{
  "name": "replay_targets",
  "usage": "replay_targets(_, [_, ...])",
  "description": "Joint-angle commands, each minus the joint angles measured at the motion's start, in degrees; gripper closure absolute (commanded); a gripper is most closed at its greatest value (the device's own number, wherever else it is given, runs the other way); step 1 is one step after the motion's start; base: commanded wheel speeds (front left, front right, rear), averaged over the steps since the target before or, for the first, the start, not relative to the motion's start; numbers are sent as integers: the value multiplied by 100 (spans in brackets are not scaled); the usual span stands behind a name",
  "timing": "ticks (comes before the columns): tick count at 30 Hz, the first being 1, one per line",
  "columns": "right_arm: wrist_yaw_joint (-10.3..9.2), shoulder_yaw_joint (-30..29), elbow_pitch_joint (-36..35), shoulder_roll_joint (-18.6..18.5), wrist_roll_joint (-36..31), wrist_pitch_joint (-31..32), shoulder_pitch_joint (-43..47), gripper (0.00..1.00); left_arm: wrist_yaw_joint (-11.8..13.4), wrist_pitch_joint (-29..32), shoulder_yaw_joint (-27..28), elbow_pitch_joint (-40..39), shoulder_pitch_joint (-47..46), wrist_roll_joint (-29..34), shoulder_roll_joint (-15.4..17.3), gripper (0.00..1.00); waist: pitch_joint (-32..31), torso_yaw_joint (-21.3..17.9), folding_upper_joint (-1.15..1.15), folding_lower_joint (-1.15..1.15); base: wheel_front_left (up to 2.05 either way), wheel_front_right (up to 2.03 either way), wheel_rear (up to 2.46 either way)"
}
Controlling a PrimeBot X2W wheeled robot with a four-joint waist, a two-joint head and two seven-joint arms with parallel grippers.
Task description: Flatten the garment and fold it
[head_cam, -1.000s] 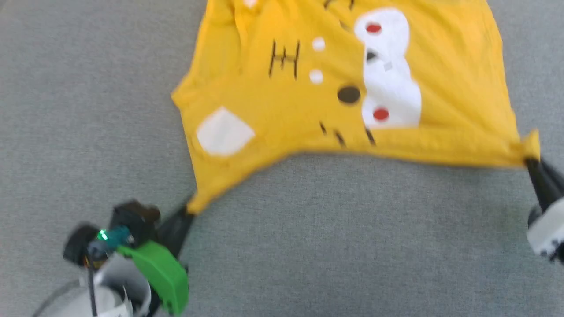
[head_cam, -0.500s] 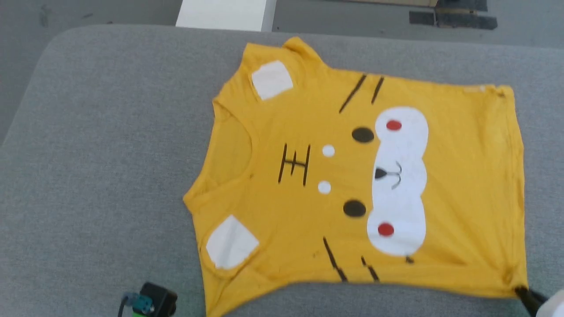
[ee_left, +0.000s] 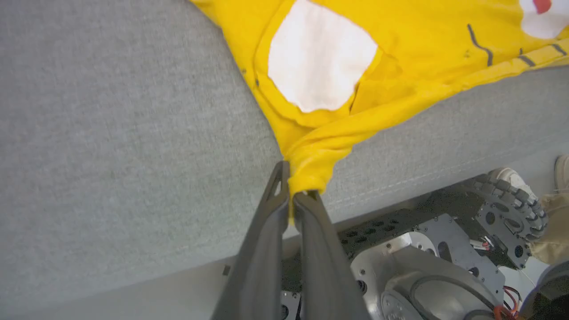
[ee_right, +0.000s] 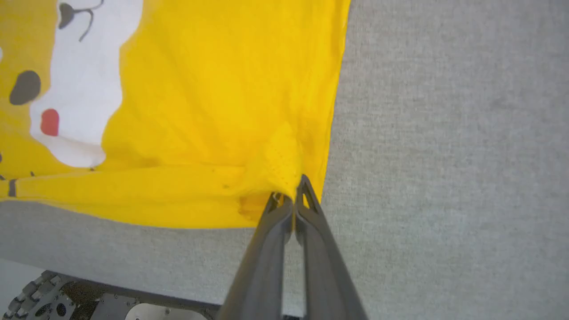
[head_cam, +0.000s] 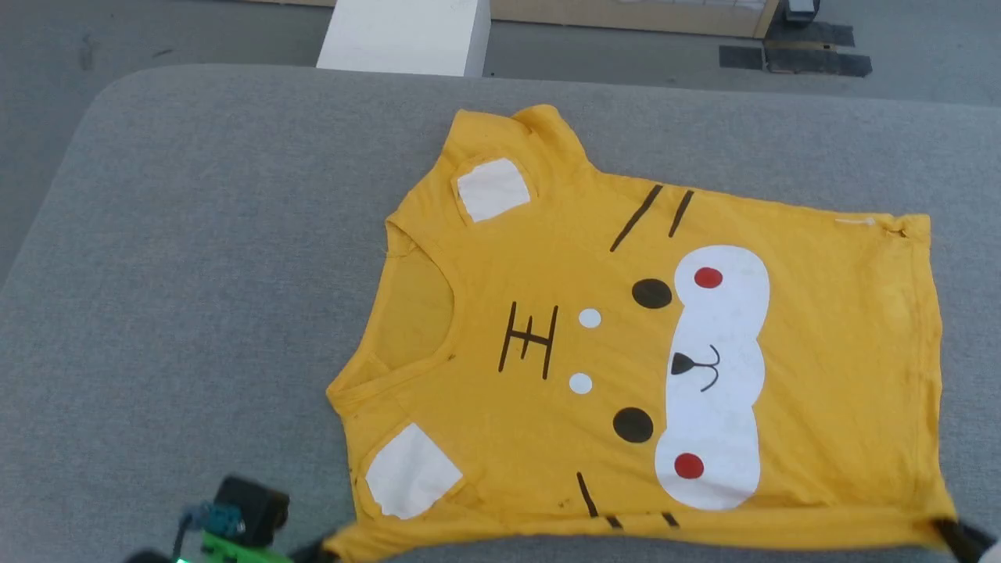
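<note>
The garment, a bright yellow T-shirt with a cartoon animal face, lies spread face up on the grey padded table, neck to the left and hem to the right. My left gripper is shut on the near sleeve tip of the garment, at the table's front edge. In the head view the left gripper sits at the bottom edge. My right gripper is shut on the near hem corner of the garment, and the right gripper shows at the lower right. The near side is folded over along the front edge.
A white block stands on the floor beyond the table's far edge, with black tape patches to its right. The robot's wheeled base lies below the table's front edge. A person's shoe shows beside a wheel.
The head view has swung upward, so the whole shirt and far table edge now show. The shirt, stretched and lifted before, now lies flat except for its raised near edge, with both grippers still shut on its near corners.
</note>
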Motion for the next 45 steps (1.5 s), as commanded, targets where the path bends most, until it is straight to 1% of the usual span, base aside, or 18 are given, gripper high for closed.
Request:
replay_targets(1, [-8, -1, -82, -60, -47, -92, -239, 100, 5, -55, 72, -74, -238, 136, 77, 100, 93, -53, 0, 1, 0, 0, 0])
replay_targets(6, [-8, 40, -241, -288, -82, -278, -903, 100, -76, -55, 289, -343, -893, 529, 180, 100, 404, -152, 0, 1, 0, 0, 0])
replay_targets(10, [-8, 83, -245, -502, -147, -347, -1399, 100, -219, -67, 473, -350, -1456, 786, 223, 100, 707, -209, 0, 1, 0, 0, 0])
replay_targets(12, [-8, 127, -228, -579, -176, -365, -1640, 100, -294, -85, 543, -309, -1719, 878, 185, 100, 877, -240, 0, 1, 0, 0, 0])
replay_targets(18, [-8, 326, 28, -718, -245, -451, -2303, 100, -474, -381, 670, 114, -2331, 1117, -127, 100, 1302, -312, 0, 1, 0, 0, 0])
replay_targets(23, [-8, 653, 478, -772, -267, -443, -2674, 100, -696, -783, 721, 722, -2681, 1164, -477, 100, 1578, -338, 0, 1, 0, 0, 0])
replay_targets(27, [-8, 811, 866, -820, -226, -313, -2853, 100, -889, -964, 641, 1187, -2893, 1210, -727, 100, 1727, -319, 0, 1, 0, 0, 0])
replay_targets(31, [-8, 858, 1094, -864, -147, -207, -2949, 100, -1033, -994, 494, 1615, -2998, 1244, -917, 100, 1788, -294, 0, 1, 0, 0, 0])
replay_targets(32, [-8, 861, 1126, -870, -128, -184, -2959, 99, -1051, -996, 469, 1701, -3009, 1240, -959, 100, 1793, -288, 0, 1, 0, 0, 0])
replay_targets(33, [-8, 860, 1153, -876, -105, -165, -2968, 91, -1063, -1013, 451, 1802, -3017, 1225, -1019, 100, 1794, -281, 0, 1, 0, 0, 0])
replay_targets(34, [-8, 856, 1174, -875, -85, -148, -2973, 61, -1076, -1017, 433, 1879, -3018, 1208, -1060, 83, 1791, -277, 0, 1, 0, 0, 0])
replay_targets(35, [-8, 856, 1191, -879, -66, -123, -2975, 12, -1095, -1029, 410, 1963, -3021, 1199, -1104, 65, 1783, -273, 0, 1, 0, 0, 0])
replay_targets(36, [-8, 857, 1200, -883, -51, -97, -2973, 0, -1102, -1054, 408, 2022, -3023, 1182, -1144, 54, 1771, -270, 0, 1, 0, 0, 0])
replay_targets(37, [-8, 846, 1203, -877, -26, -65, -2970, 0, -1102, -1089, 411, 2093, -3021, 1159, -1189, 32, 1744, -266, 0, 1, 0, 0, 0])
replay_targets(38, [-8, 833, 1202, -864, 2, -32, -2965, 0, -1107, -1108, 405, 2140, -3015, 1149, -1213, 0, 1711, -266, 0, 1, 0, 0, 0])
replay_targets(45, [-8, 668, 943, -804, 165, 357, -2755, 0, -955, -1384, 569, 2234, -2726, 910, -1298, 0, 1188, -281, 0, 1, 0, 0, 0])
